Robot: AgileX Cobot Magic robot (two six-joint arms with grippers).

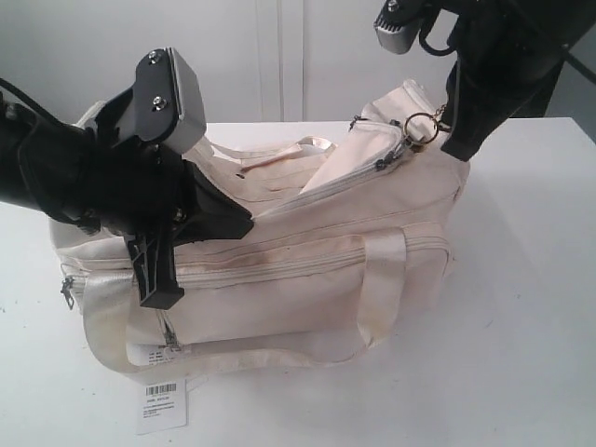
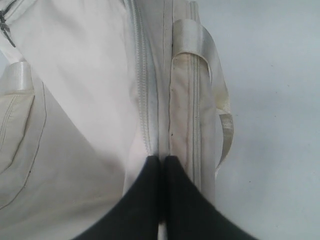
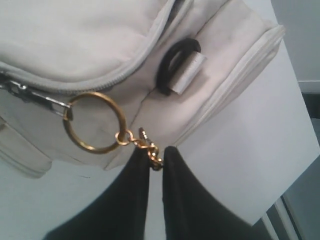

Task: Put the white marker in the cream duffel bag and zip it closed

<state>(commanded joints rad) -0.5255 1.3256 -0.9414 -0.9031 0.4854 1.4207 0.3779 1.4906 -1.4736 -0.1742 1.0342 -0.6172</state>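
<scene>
The cream duffel bag (image 1: 307, 270) lies on the white table, its right end lifted. My left gripper (image 1: 158, 296) is shut at the bag's left end, its tips (image 2: 161, 159) pinching the fabric strip beside a closed zipper (image 2: 142, 100). My right gripper (image 1: 447, 126) is up at the right end and shut (image 3: 156, 159) on a short gold chain (image 3: 150, 150). That chain hangs from a gold ring (image 3: 94, 121) clipped to a zipper pull. The top flap (image 1: 326, 177) gapes a little. The white marker is hidden.
A white barcode tag (image 1: 161, 402) hangs off the bag's front onto the table. A pale webbing handle (image 1: 382, 279) loops over the front side. A black loop with a webbing tab (image 3: 175, 65) sits on the bag's end. The table edge (image 3: 300, 150) lies beyond that end.
</scene>
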